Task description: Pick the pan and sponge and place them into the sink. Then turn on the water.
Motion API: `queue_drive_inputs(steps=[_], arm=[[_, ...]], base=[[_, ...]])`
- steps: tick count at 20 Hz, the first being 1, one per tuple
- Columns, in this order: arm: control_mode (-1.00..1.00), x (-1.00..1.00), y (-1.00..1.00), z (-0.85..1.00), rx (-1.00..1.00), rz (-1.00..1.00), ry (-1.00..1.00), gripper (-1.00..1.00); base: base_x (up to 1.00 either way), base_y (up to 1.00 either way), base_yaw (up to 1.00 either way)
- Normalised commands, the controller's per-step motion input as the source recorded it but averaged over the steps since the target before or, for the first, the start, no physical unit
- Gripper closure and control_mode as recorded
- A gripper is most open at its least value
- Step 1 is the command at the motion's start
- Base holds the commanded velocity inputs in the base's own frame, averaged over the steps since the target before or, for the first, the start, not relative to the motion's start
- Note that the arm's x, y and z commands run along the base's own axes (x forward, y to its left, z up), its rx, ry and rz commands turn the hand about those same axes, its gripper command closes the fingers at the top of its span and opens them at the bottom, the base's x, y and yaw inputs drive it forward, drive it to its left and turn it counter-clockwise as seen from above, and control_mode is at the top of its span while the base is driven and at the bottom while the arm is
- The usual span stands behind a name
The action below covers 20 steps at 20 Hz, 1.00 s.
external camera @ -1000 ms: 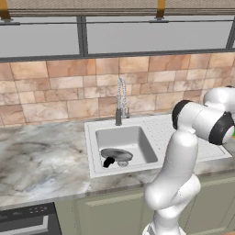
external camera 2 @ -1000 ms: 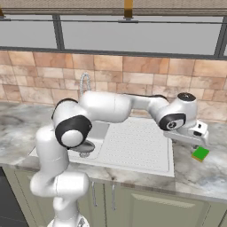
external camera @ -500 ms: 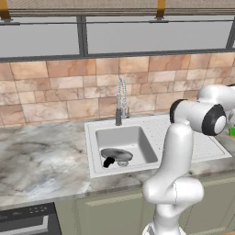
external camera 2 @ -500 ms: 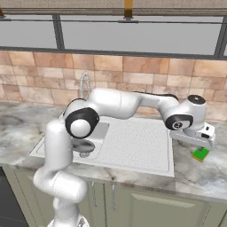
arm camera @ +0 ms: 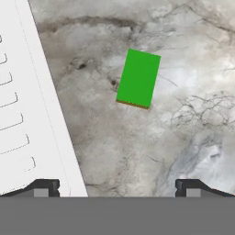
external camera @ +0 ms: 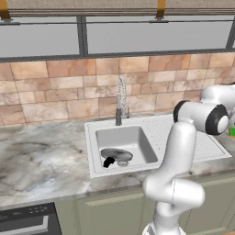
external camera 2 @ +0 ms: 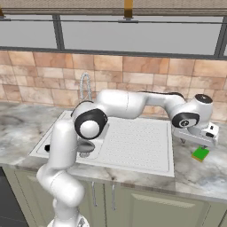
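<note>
While my fingers [arm camera: 117,186] stand wide open, the sponge [arm camera: 138,78] lies ahead on the counter [arm camera: 183,137], its long side pointing nearly away from me

We found the sponge [external camera: 232,132] cut by the left base view's edge, but the arm [external camera 2: 88,128] hid neither the pan [external camera 2: 86,146] nor the basin [external camera 2: 49,146] there.
</note>
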Motion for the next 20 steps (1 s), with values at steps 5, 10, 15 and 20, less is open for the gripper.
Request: queue_drive_inputs(steps=[5, 10, 15, 20], arm=[[-1.0, 0.07, 0.0, -0.31, 0.0, 0.0, 0.0, -1.0], [-1.0, 0.07, 0.0, -0.3, 0.0, 0.0, 0.0, -1.0], [-1.0, 0.09, 0.0, -0.22, 0.0, 0.0, 0.0, -1.0], [-1.0, 0.13, 0.0, -0.22, 0.0, 0.0, 0.0, -1.0]], base=[[0.0, 0.0, 0.0], [0.0, 0.0, 0.0], [0.0, 0.0, 0.0], [0.0, 0.0, 0.0]])
